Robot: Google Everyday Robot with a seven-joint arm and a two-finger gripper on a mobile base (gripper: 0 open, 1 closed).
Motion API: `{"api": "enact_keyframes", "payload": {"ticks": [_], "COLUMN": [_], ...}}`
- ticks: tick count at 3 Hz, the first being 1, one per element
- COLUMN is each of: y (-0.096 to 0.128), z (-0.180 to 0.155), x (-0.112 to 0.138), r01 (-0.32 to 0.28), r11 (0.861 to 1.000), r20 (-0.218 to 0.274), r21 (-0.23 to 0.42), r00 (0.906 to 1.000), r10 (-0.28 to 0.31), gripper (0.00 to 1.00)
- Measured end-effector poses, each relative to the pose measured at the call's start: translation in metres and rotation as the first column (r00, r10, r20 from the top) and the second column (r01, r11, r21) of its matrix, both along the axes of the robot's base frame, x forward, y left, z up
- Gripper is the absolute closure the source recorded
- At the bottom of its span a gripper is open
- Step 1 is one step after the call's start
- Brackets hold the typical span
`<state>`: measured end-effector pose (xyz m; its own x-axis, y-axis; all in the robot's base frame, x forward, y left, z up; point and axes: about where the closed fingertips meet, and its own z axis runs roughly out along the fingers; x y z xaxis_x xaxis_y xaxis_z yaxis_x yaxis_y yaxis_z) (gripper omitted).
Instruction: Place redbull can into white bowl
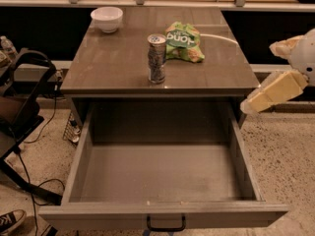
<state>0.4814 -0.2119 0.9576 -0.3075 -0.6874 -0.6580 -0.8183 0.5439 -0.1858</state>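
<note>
A black chair (22,97) is sitting on the far left, on the floor (285,161). A shoe (10,220) is peeking in at the bottom corner, at about 7 o'clock from the chair. Black cords (34,188) are lying on the floor between them.

Next, a grey table (118,63) is standing in the middle. The white bowl (107,18) is sitting on its top, in the far left corner. It is sitting the right way up.

The can (157,58) is standing up straight on the table top, near the front edge and about in the middle. Nothing is holding it. The white bowl is at about 10 o'clock from the can, and the two are well apart.

A green bag (183,42) with white letters is lying at about 1 o'clock from the can, just behind it.

Under the table top, a big drawer (162,173) is hanging wide open toward the front. A dark handle (166,224) is sticking out at its front, at 6 o'clock from the can.

On the far right, the gripper (275,91) is hanging in the air, off the table's right side. It is at about 4 o'clock from the can and well apart from it. It is not touching the table, the can or the bowl. The gripper is wide open.
</note>
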Motion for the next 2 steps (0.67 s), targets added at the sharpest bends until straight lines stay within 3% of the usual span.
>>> {"api": "enact_keyframes", "payload": {"ticks": [1, 2], "y": [0.007, 0.011], "z": [0.019, 0.04], "x": [0.041, 0.063], "r01": [0.013, 0.02], "r11": [0.97, 0.93], "r20": [0.195, 0.269], "r21": [0.241, 0.368], "r00": [0.979, 0.9547], "r10": [-0.061, -0.127], "gripper": [0.0, 0.0]}}
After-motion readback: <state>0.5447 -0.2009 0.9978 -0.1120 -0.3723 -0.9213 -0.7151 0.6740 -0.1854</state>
